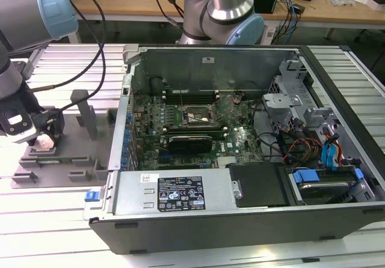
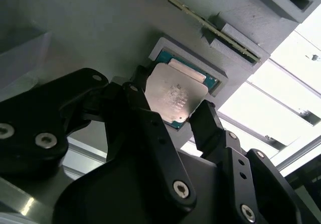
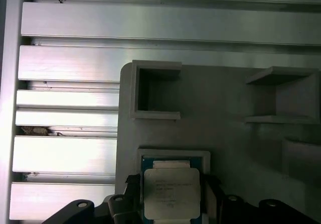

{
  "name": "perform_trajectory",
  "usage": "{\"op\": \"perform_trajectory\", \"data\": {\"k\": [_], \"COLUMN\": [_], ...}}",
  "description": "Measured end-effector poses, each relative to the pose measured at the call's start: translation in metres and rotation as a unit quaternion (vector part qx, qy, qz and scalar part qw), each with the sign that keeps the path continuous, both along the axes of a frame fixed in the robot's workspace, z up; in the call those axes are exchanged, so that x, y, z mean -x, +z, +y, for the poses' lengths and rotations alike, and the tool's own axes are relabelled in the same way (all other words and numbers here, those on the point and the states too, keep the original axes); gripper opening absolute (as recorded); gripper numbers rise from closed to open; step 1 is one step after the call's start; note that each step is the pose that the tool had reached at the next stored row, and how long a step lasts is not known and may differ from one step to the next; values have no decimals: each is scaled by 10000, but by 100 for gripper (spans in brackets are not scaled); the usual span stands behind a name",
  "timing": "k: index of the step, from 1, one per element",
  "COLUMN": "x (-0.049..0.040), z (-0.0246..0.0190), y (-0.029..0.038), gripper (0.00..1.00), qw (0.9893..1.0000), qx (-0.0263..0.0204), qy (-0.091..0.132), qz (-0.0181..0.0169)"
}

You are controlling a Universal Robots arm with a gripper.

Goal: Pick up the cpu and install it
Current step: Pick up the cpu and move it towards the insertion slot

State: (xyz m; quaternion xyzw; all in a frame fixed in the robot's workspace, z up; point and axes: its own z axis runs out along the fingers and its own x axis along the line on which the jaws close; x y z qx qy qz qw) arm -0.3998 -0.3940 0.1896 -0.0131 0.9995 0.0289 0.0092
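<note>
Tool (image 2: 170, 103) straddles cpu (image 2: 173, 94) | apparently clamped | cpu in tray (image 3: 230, 143) pocket

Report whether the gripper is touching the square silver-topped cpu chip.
Cannot tell. In both wrist views the gripper closely straddles the square silver-topped cpu, but neither view shows contact or a gap plainly.

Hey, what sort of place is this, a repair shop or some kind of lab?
Probably a robotics lab or test bench: a robot arm at a slatted aluminium table that holds an open computer case and a grey fixture tray with a cpu, and cable-strewn wooden desks behind.
</note>
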Motion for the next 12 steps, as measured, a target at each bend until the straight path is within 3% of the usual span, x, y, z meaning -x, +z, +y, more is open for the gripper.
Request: {"op": "perform_trajectory", "data": {"k": [8,10,12], "x": [-1,-1,-1], "z": [-1,-2,-3], "y": [0,0,0], "gripper": [62,54,54], "qw": [10000,10000,10000], "qx": [1,1,1], "qy": [0,0,0], "qz": [0,0,0]}}
